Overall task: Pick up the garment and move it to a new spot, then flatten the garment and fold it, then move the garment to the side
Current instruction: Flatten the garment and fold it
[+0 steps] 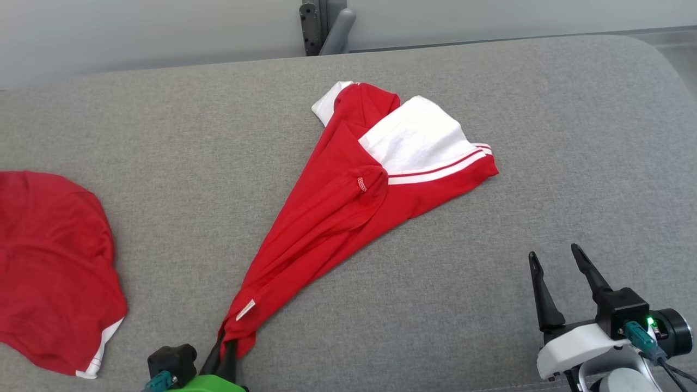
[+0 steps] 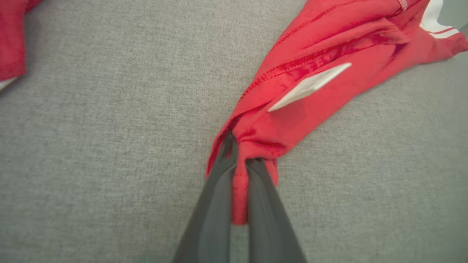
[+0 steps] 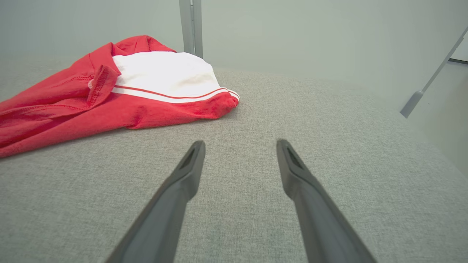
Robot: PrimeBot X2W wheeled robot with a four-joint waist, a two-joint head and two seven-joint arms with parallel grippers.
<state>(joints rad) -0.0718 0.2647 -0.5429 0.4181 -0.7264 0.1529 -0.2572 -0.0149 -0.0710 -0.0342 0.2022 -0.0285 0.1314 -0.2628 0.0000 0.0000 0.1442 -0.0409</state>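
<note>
A red garment [image 1: 337, 201] with white panels and stripes lies stretched diagonally across the grey cushion, its wide end at the middle back and its narrow end at the front left. My left gripper [image 1: 227, 340] is shut on that narrow end. In the left wrist view the red garment [image 2: 321, 65] is bunched between the two dark fingers [image 2: 215, 204] of my left gripper [image 2: 237, 146], with a white label just beyond. My right gripper [image 1: 552, 256] stands open at the front right, apart from the cloth. In the right wrist view the right gripper [image 3: 239, 144] is empty above bare fabric, the garment [image 3: 109, 98] to its far left.
A second red garment [image 1: 52, 267] with a white hem lies in a heap at the left edge of the grey cushion [image 1: 490, 305]. A grey post [image 1: 324, 24] stands behind the cushion's back edge against the pale wall.
</note>
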